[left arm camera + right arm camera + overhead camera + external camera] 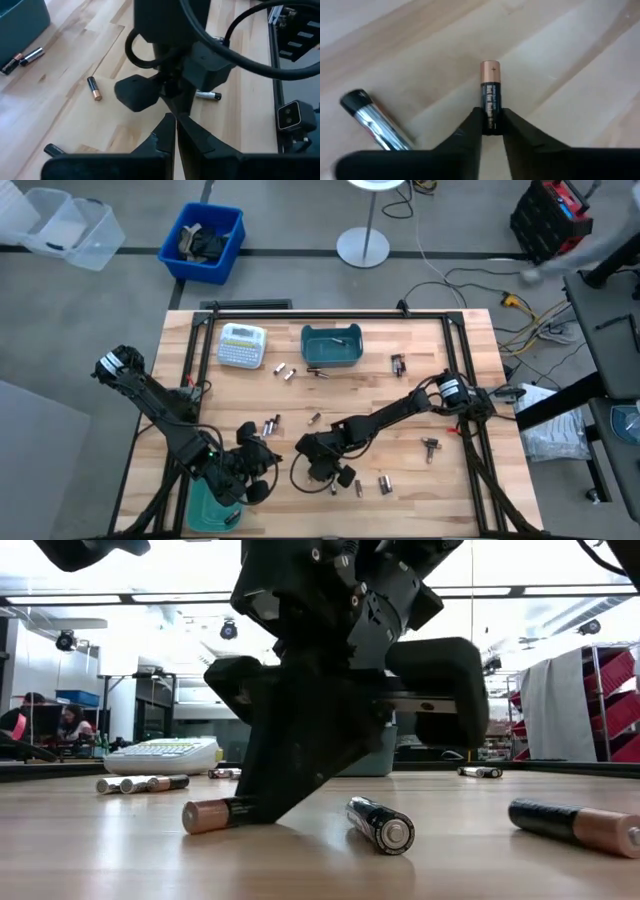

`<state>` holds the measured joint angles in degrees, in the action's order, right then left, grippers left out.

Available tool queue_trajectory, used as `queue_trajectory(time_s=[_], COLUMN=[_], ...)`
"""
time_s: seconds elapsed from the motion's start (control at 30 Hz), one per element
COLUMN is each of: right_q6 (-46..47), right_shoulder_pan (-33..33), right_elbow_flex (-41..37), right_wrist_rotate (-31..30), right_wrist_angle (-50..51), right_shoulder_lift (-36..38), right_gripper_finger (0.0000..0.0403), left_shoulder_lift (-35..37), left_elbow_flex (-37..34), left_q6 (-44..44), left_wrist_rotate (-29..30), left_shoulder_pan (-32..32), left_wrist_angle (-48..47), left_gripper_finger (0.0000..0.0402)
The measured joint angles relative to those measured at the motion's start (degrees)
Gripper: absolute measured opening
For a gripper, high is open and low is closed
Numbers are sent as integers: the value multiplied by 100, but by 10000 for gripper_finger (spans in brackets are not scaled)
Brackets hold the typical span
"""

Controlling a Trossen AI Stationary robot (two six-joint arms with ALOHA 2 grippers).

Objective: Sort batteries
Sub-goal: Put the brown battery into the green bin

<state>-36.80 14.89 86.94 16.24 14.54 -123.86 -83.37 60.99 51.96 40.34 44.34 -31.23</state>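
Right gripper (490, 122) down at the tabletop (400, 405), near the front middle, fingers pinched on the dark end of a black-and-copper battery (490, 95); the copper end sticks out past the fingertips. In the low view the battery lies flat on the wood, so it looks gripped but not yet lifted; a hold at one end probably leaves the rest free to drop into a bin. Just beside it lies a silver battery (372, 120) with a dark cap, untouched. Left gripper (175, 132) hovers close by at the front left, fingers pressed together on nothing, likely waiting. Farther out, more batteries are scattered singly and in pairs across the tabletop. At the back edge stand a teal bin (332, 346) and a white label-maker (243, 345); a second teal bin (207, 508) sits at the front left corner, partly under the left arm.
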Motion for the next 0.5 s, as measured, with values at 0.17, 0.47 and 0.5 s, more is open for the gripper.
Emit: queue_trajectory(time_s=[0.17,0.47,0.5], right_q6=[-53,14,67], right_shoulder_pan=[-11,4,-2], right_elbow_flex=[-46,-285,-351], right_wrist_rotate=[-58,-282,-386], right_wrist_angle=[-43,68,37], right_shoulder_lift=[12,448,562], right_gripper_finger=[31,31,31], left_shoulder_lift=[-94,-529,-574], left_elbow_flex=[-2,-2,-2], left_q6=[2,-36,-51], left_wrist_rotate=[225,269,270], left_shoulder_pan=[15,128,181], left_wrist_angle=[161,184,184], left_gripper_finger=[0,0,0])
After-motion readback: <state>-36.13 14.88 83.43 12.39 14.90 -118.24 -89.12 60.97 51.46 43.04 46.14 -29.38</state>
